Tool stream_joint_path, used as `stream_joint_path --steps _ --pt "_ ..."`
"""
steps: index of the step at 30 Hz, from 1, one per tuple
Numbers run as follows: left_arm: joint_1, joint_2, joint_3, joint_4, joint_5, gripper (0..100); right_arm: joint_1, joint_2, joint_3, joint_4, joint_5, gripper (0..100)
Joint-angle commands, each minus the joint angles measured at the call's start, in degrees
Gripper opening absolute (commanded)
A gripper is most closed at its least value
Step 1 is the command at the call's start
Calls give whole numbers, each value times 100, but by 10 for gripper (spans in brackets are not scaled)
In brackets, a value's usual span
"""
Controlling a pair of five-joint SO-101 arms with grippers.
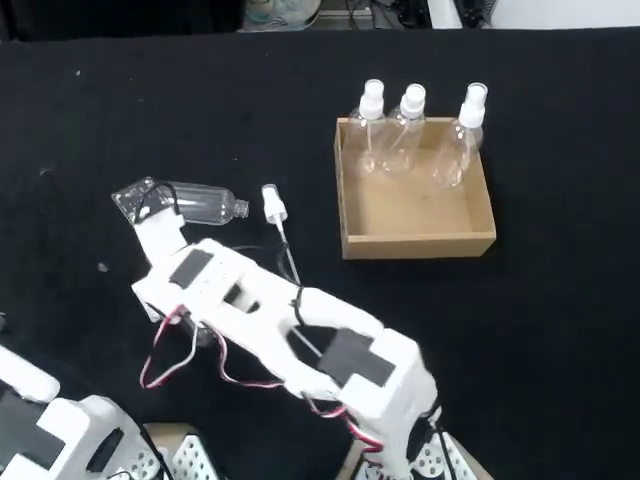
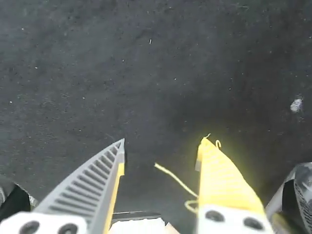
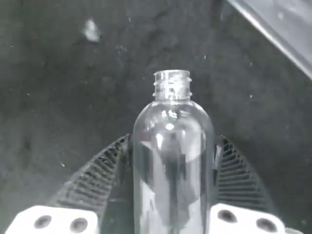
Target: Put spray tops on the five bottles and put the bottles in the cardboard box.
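**Now on an uncapped bottle: the spray top comes next**

Three capped bottles (image 1: pixel 405 140) stand in the cardboard box (image 1: pixel 415 243), lined up along its 12 o'clock wall, each with a white spray top on. The box sits toward 2 o'clock on the black surface (image 1: pixel 540 350).

The right gripper (image 3: pixel 173 141) is open around a clear bottle (image 1: pixel 205 204), one jaw on each side of the body, not yet closed on it. The threaded neck is bare and points away from the wrist. In the high view this bottle lies mostly hidden under the right arm, well apart from the box, with its neck aimed to the left.

A loose spray top (image 1: pixel 272 205) lies on the surface just beside the neck of another uncapped bottle, on its 3 o'clock side. It is close to the neck without touching it, and its thin dip tube trails off toward 6 o'clock.

The left gripper (image 2: pixel 162 142) hangs over bare surface with its jaws apart and nothing between them.

The step in hand looks to be capping this bottle, with boxing it to follow. Once the right gripper has closed, the next move probably falls to the left arm: pick up the loose spray top by its head, thread the dip tube into the open neck, then seat and turn the top while the right gripper holds the bottle steady. The tube is thin and flexible, so lining it up with the narrow mouth is likely to be the fiddly part.
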Motion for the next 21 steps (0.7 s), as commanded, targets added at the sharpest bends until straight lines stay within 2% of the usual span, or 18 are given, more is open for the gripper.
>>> stream_joint_path --steps 1,3,6,8,14,17,21 --pt "-57 -264 -31 26 -62 236 211 136 -611 607 9 226" --pt "-57 -264 -31 26 -70 236 211 224 -822 1037 281 164" --pt "-31 -264 -31 26 -79 236 308 154 -1086 1530 914 5" --pt "-4 -264 -22 35 -158 236 501 -84 -1209 1873 1099 35" --pt "13 -264 -22 35 -185 236 1116 -1499 -1015 2796 1354 11" --pt "136 -264 -22 35 -193 236 1143 -2501 -497 3156 1530 11" --pt "558 -264 48 202 -193 236 1204 -3829 637 3103 1934 11"
